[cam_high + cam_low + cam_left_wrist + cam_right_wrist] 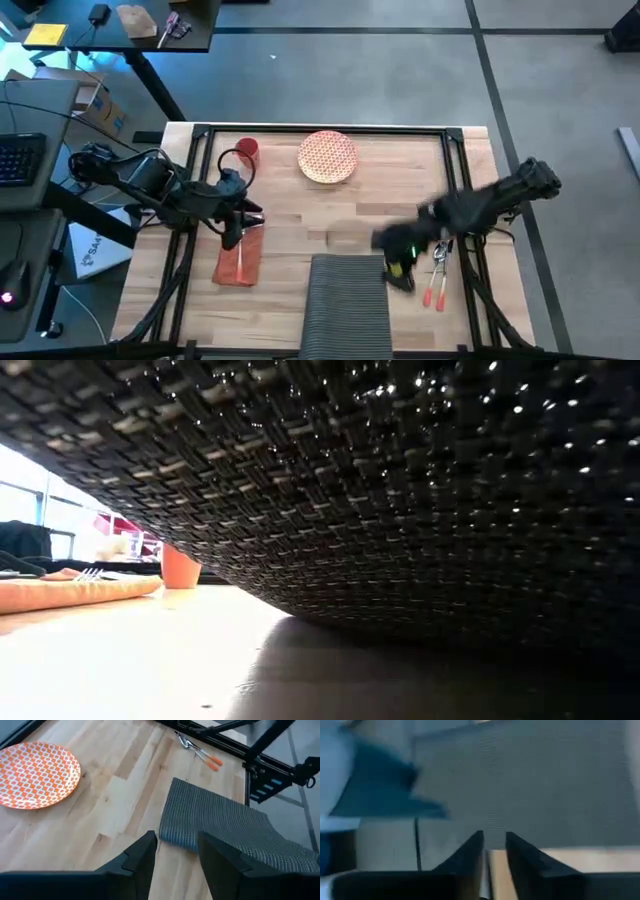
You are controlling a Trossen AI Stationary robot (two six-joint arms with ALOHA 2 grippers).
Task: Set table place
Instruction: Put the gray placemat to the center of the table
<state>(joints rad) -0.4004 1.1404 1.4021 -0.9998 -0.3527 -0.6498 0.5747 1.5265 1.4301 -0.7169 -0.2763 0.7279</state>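
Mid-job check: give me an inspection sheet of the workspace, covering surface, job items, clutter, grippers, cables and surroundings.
Surface: light wood table with black bar frame.
Job's things: grey woven placemat at the near edge, partly hanging off; orange patterned plate at the far side; red cup; orange napkin; orange-handled utensils near the right edge.
Clutter: nothing seen on the table.
Grippers: left gripper over the napkin, fingers open; right gripper at the placemat's right edge, fingers narrowly apart, nothing held.
Cables: dark loop by the cup.
Surroundings: dark desk with clutter; keyboard; grey floor.
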